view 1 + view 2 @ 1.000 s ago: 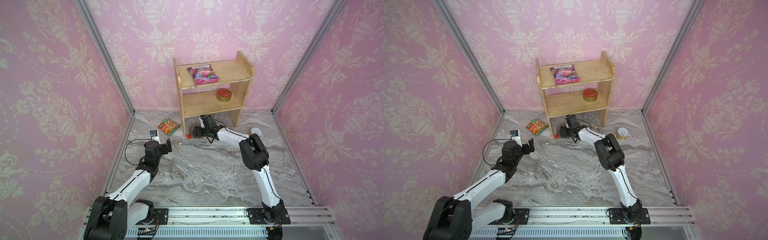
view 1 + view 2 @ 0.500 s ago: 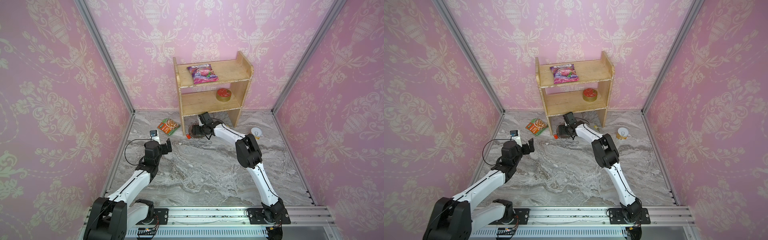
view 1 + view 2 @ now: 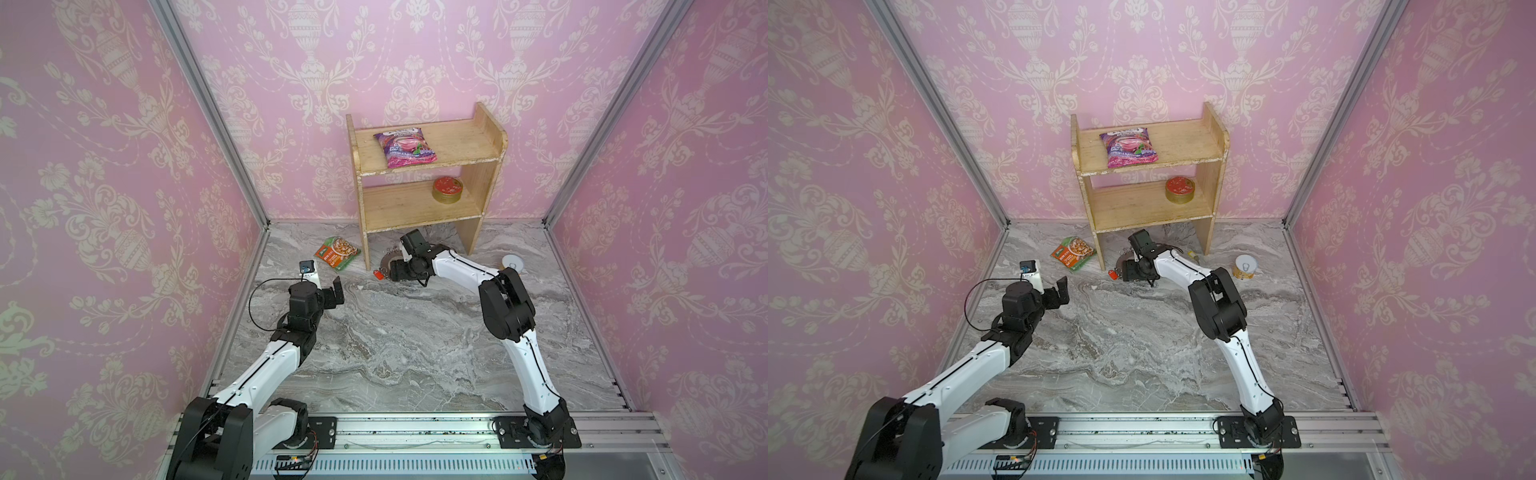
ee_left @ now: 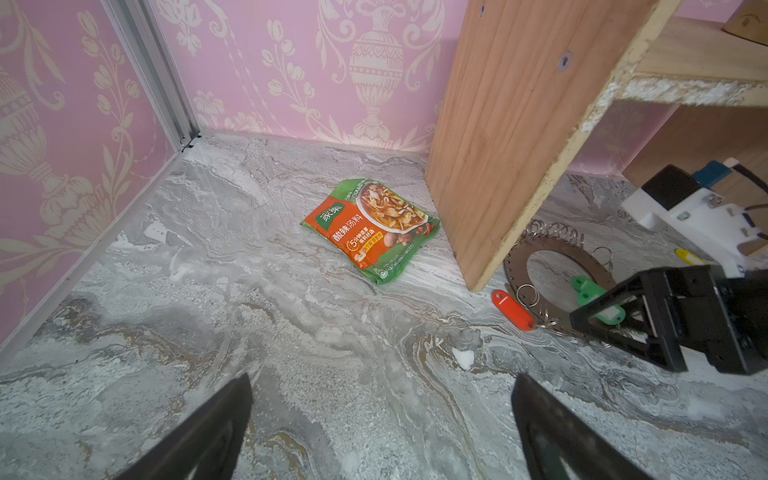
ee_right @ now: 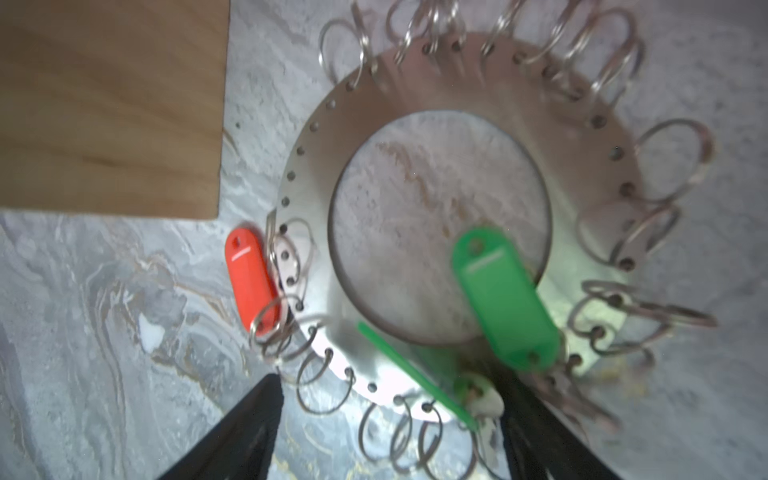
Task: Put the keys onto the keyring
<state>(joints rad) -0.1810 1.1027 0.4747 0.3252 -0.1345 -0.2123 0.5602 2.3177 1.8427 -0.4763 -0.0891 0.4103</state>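
Elbow of right arm has swung back toward 3 o'clock since half a second ago; left gripper (image 4: 380, 379) has not moved. Risk noted: right gripper (image 5: 390, 386) sits low over keyring (image 5: 415, 79), which lies partly under shelf (image 5: 108, 104) at table's 12 o'clock. Closing here would likely pinch loops (image 5: 669, 158) along with green key (image 5: 503, 299) and drag keyring against shelf. Red key (image 3: 377, 274) lies at keyring's 8 o'clock rim. Right jaws stand wide, nothing clamped; green key's metal end lies between them, contact unclear. Left gripper spread, empty
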